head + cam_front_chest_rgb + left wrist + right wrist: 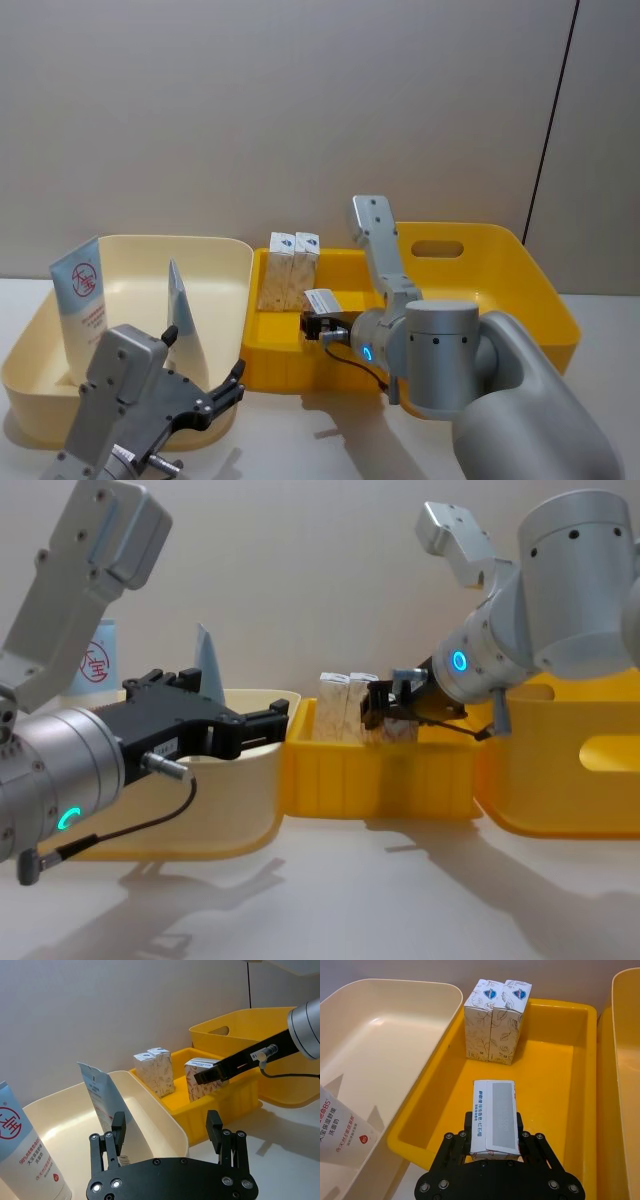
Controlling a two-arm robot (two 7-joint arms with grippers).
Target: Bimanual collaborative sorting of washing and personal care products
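Location type: robot test bench in a lab-type room. Indicators:
- A bare white table [280, 450] set against a plain beige wall [250, 110] with one dark vertical line [551, 120].
- Three plastic bins in a row: cream tub [130, 241], small yellow tub [290, 366], large yellow tub [540, 300].
- Identical cartons [293, 268] and tubes [80, 300] staged inside the bins.
- A grey left arm [60, 770] and right arm [575, 580] extended toward the bins.

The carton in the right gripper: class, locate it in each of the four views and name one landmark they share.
Head view: held carton at centre, before the upright pair.
Chest view: carton centre, right of the pair.
Left wrist view: carton over the yellow tub, beside the pair.
Right wrist view: carton in the right gripper's jaws, pair beyond.
Shared landmark: the upright pair.
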